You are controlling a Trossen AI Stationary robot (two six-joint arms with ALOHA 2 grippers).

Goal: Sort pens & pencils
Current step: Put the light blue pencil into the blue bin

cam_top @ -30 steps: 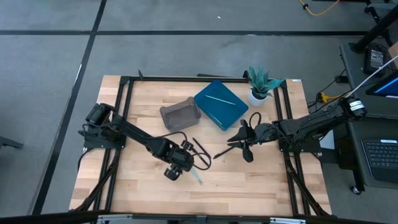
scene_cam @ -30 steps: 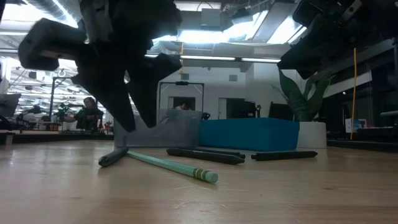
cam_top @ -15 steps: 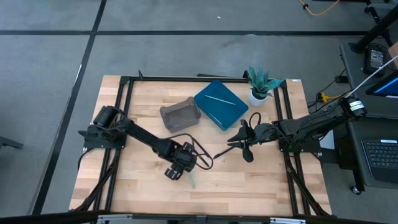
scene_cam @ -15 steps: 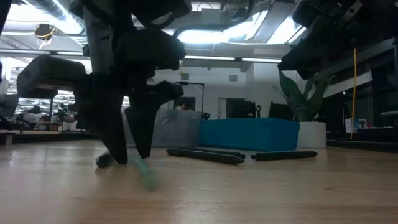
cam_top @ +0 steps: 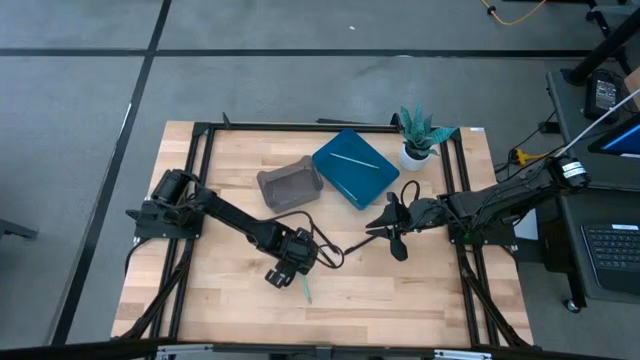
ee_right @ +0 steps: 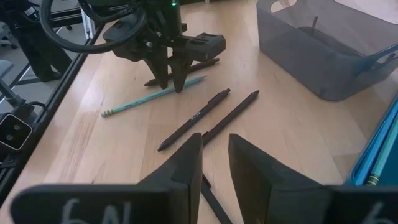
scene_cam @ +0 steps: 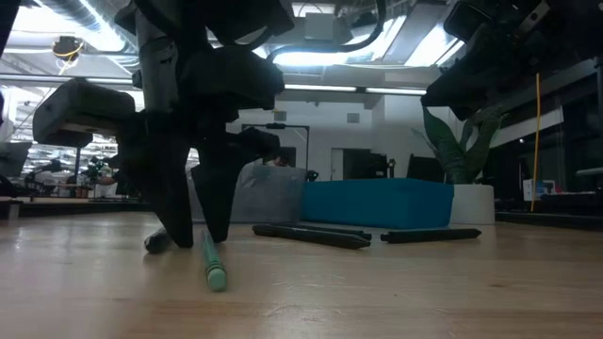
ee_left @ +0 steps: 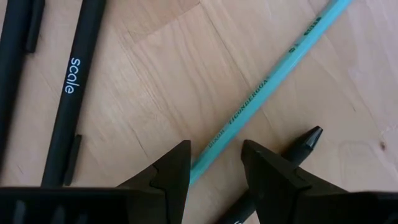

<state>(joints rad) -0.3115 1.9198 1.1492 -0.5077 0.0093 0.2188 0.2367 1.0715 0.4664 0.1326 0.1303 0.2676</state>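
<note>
The left claw (ee_left: pixel 214 171) stands low over the middle of the table (cam_top: pixel 420 290), its fingers apart and straddling a light blue pencil (ee_left: pixel 267 84) without visibly pinching it; its own bulk hides the pencil's far end in the low view. Black pens (ee_right: pixel 208 115) lie just beside it. The right claw (ee_right: pixel 214 155) hangs near the table's right edge, fingers slightly parted, holding nothing. The grey bin (cam_top: pixel 290 182) has something dark inside, hard to make out. One blue pencil (cam_top: pixel 352 159) lies on the blue tray (cam_top: pixel 375 185).
</note>
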